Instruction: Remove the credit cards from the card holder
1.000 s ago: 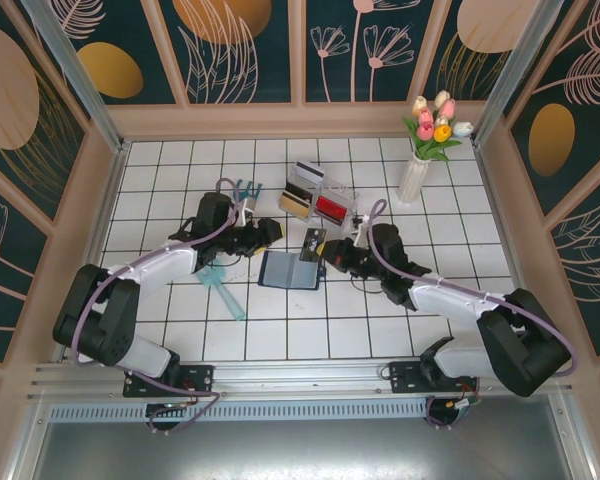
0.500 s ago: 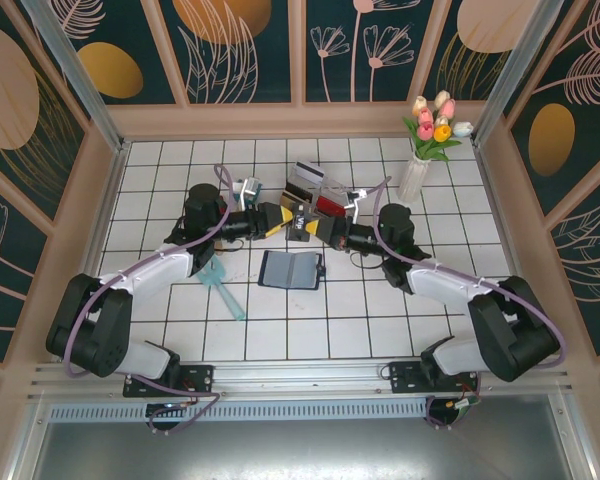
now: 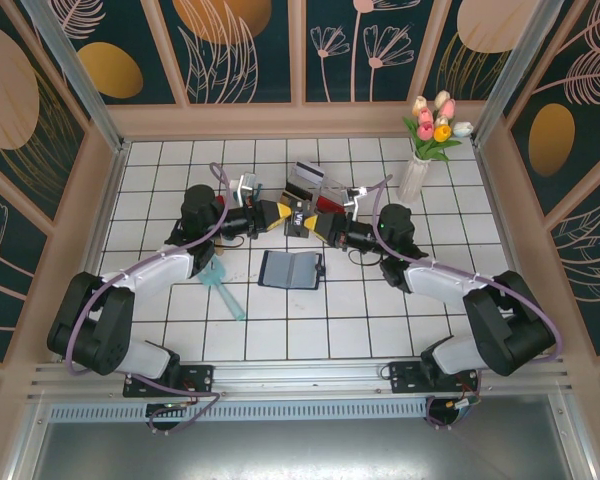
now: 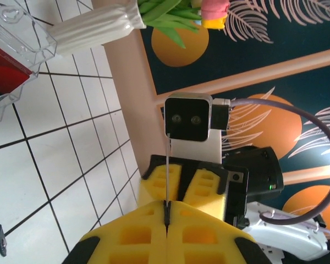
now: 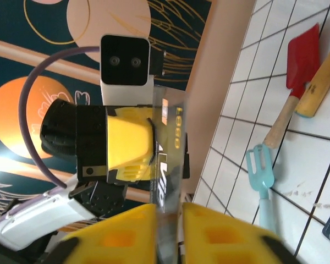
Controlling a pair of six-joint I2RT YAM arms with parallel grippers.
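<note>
The card holder [image 3: 290,269], a dark navy wallet, lies open on the white tiles with its blue-grey inside up. Above and behind it, my two grippers meet tip to tip. A dark credit card [image 3: 302,219] with white and gold lettering hangs between them. My left gripper [image 3: 285,217] is shut on the card's edge; the card [image 4: 168,176] shows edge-on there, pinched at my left gripper [image 4: 166,212]. My right gripper [image 5: 169,217] stands slightly open, and the card [image 5: 168,159] sits loosely in the gap between its pads.
A clear plastic box [image 3: 315,195] holding a red and a tan card stands just behind the grippers. A white vase of tulips [image 3: 417,175] is at the back right. A teal toy fork [image 3: 220,290] and a red toy shovel [image 5: 300,60] lie on the left.
The right gripper carried the card up from beside the wallet to meet the left one. The left jaws closed on the card, and the right jaws have begun to part.
</note>
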